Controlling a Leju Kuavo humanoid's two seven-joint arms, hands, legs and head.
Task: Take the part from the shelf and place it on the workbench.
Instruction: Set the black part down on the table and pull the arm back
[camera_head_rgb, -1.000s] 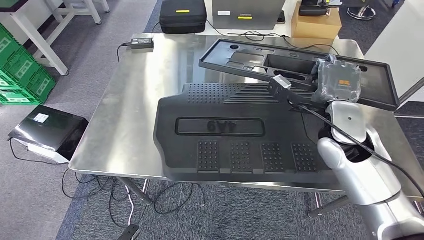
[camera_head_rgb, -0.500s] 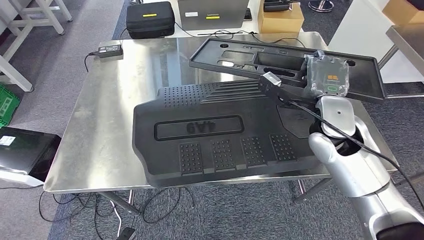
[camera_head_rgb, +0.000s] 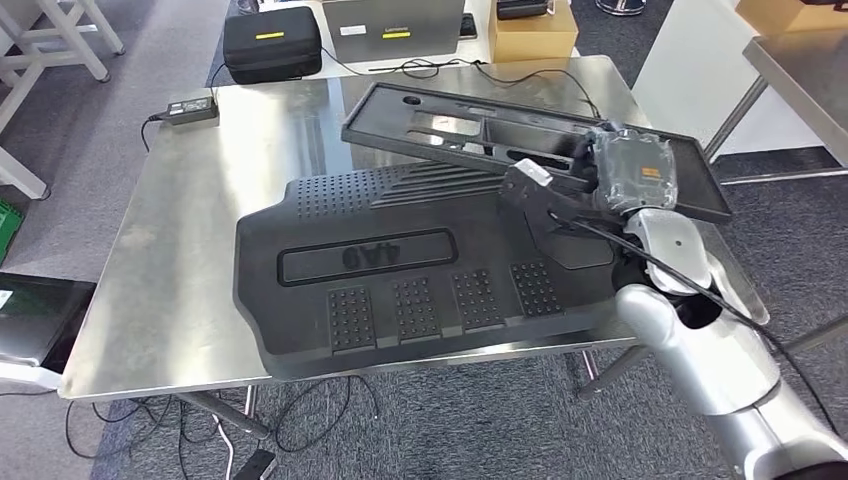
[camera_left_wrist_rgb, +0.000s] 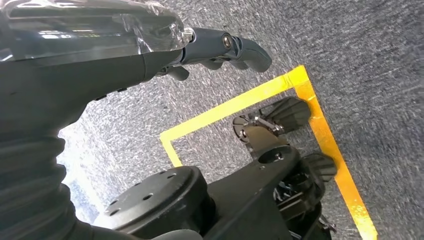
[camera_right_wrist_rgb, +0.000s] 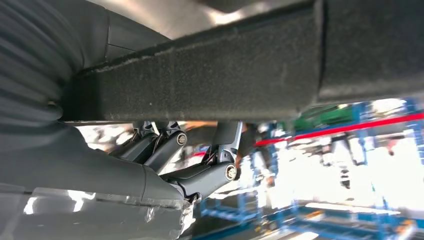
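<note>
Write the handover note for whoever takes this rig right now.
Right hand: grips the near edge of the frame part, held tilted above the workbench; in the right wrist view its fingers sit under the part's edge.
Left hand: holds nothing, hanging over the floor.
A large mat part lies flat on the bench.
Done: frame part carried to the bench.
Left: lower it, release, withdraw.

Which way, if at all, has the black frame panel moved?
Yes. Camera shift aside, the frame panel in the right hand has slid toward the table's right edge, away from the power adapter.
</note>
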